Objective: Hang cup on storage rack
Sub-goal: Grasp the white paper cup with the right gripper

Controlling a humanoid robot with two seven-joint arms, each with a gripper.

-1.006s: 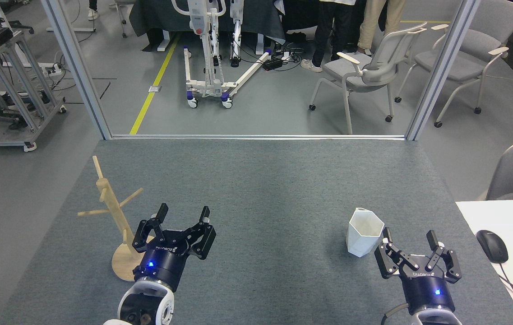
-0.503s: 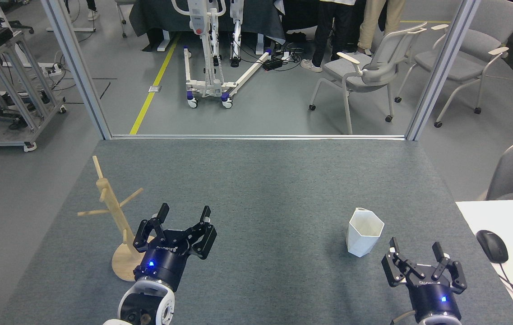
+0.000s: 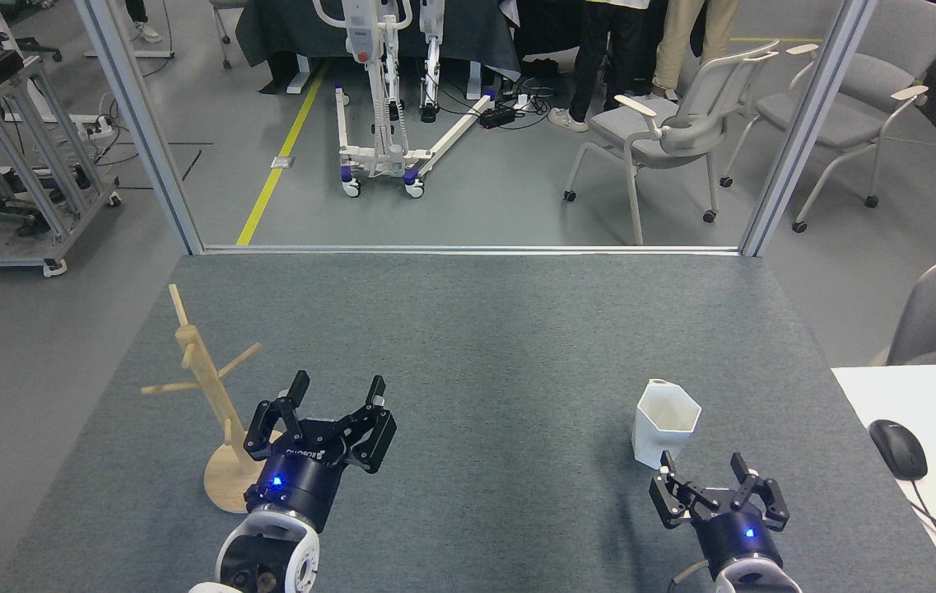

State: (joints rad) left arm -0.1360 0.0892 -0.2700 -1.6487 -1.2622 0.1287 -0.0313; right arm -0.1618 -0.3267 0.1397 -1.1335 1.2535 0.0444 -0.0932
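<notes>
Upright cup (image 3: 665, 427) seemingly just clear of right gripper (image 3: 704, 464).

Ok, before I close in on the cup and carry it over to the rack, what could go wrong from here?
1. The right gripper is open just short of the cup, one finger nearly at its wall; an off-centre push could tip the narrow-based cup.
2. The left gripper sits open beside the storage rack, so the carried cup may hit it.
3. The rack's pegs are slim and its base light; a bump could topple it.
</notes>
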